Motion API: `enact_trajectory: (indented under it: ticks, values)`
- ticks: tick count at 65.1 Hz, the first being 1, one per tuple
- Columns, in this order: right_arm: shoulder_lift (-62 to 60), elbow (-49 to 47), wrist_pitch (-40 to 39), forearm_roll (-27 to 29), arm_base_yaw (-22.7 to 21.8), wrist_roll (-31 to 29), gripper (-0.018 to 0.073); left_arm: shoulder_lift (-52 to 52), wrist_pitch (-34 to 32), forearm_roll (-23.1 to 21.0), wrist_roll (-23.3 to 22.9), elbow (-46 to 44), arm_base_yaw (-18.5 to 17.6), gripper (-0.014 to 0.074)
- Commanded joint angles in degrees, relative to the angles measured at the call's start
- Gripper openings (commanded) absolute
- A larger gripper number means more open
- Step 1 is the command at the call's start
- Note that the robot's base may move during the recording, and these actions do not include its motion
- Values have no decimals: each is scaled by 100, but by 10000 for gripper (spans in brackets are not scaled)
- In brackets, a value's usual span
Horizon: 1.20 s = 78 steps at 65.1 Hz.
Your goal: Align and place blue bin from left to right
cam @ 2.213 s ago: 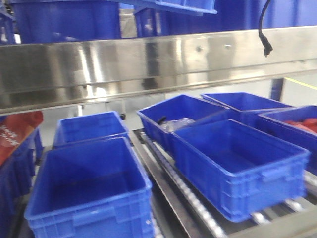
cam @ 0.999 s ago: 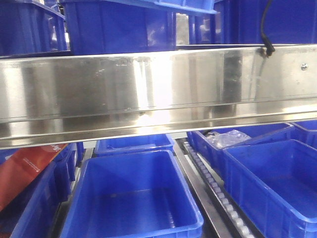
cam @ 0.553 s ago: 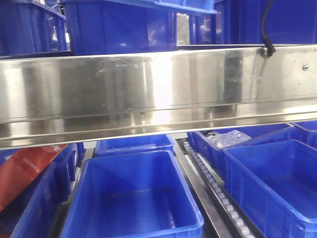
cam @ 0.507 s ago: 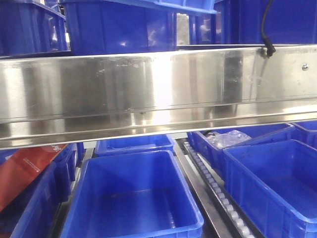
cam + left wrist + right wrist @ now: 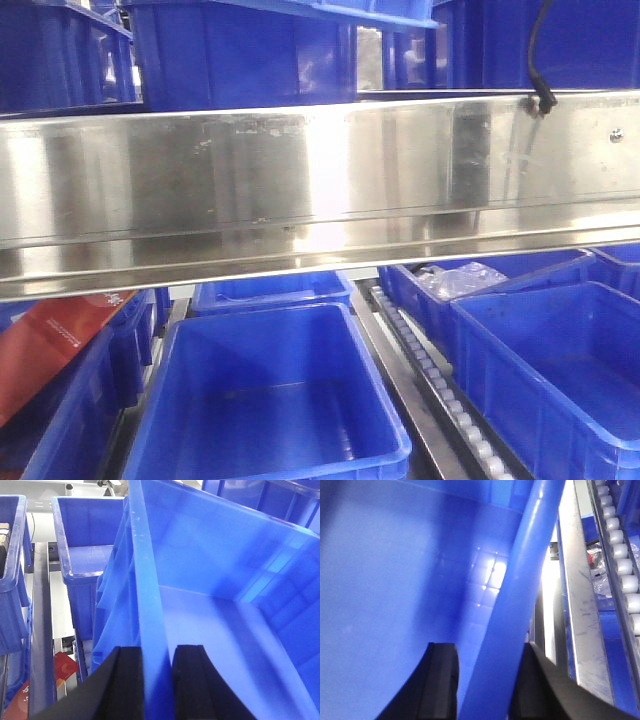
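The blue bin [image 5: 270,400] hangs empty at the top edge of the front view, above a steel beam. In the left wrist view my left gripper [image 5: 159,652] is shut on the bin's [image 5: 210,590] left wall, one black finger [image 5: 127,685] outside it and the other inside. My right gripper [image 5: 487,650] is shut on the bin's right rim [image 5: 520,580]; one finger [image 5: 440,680] is inside the bin and the other outside. Neither gripper shows in the front view.
A wide steel beam [image 5: 320,180] crosses the front view, with dark blue tubs [image 5: 240,50] above it. Another blue tub [image 5: 560,370] stands right of a roller track [image 5: 440,390]. A tub [image 5: 270,290] stands behind an empty one in the lower middle, and a red pack [image 5: 50,345] lies at left.
Since about two seconds ago the front view has shifted: the steel beam now sits lower in it and the tubs below it are nearer. Over the last second nothing visibly moved.
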Motion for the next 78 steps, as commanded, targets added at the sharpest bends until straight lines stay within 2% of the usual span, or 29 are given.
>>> enact_trajectory:
  ticks: [1, 15, 43, 64, 70, 78]
  values:
    - [-75, -77, -514, 146, 28, 101, -153, -205, -583, -466, 56, -154, -92, -111]
    - [-86, -77, -344, 146, 3, 89, -153, -205, -417, -487, 56, -154, -92, -111]
    - [-86, -98, -684, 146, -106, -318, -153, 56, 1305, -439, 45, -154, -105, -111]
    - [212, -98, -827, 146, -275, -549, -153, 540, 1564, -268, -102, -154, -105, -107]
    - [372, -98, -813, 146, -275, -549, -119, 671, 1650, -270, -102, -154, -105, -39]
    - [504, -98, -834, 146, -289, -549, 86, 784, 1688, -210, -102, -143, -105, 147]
